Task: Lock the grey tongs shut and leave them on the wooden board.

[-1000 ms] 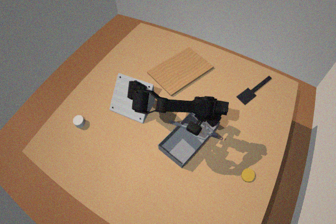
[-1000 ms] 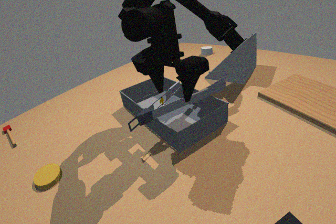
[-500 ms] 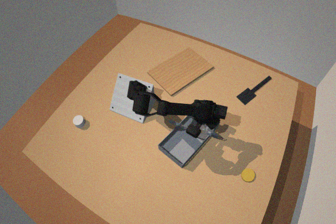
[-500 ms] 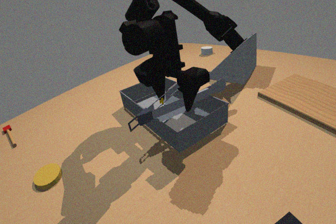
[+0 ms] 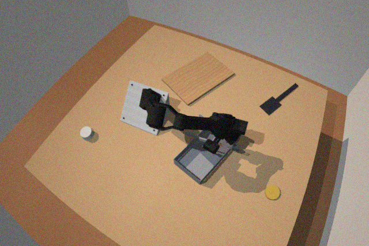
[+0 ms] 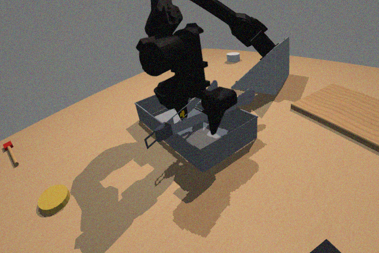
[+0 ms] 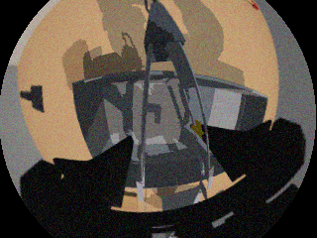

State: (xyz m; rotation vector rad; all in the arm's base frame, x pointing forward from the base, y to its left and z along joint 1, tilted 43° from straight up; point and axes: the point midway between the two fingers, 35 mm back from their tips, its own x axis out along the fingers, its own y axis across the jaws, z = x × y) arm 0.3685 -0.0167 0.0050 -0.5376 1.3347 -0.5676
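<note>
The grey tongs (image 5: 237,148) (image 6: 163,132) (image 7: 160,31) lie open across the roasting tin (image 5: 187,172) (image 6: 229,152). Their hinge and wire loop stick out over one long wall, and the arms spread toward the opposite wall. A small yellow mark shows on one arm. My gripper (image 5: 222,144) (image 6: 198,126) (image 7: 165,134) points down into the tin, wide open and holding nothing. In the wrist view its fingers stand on either side of the two tong arms; whether they touch them is unclear. My arm hides part of the tongs in the top view. The wooden board (image 5: 198,78) (image 6: 336,106) bears nothing.
A black spatula (image 5: 271,105) (image 6: 325,247) (image 7: 36,97) lies beyond the tin. A yellow disc (image 5: 272,192) (image 6: 53,197), a white cylinder (image 5: 86,132) (image 6: 233,57) and a red-headed hammer (image 6: 12,155) lie farther off. The arm's grey base plate (image 5: 134,106) (image 6: 269,72) stands near the board.
</note>
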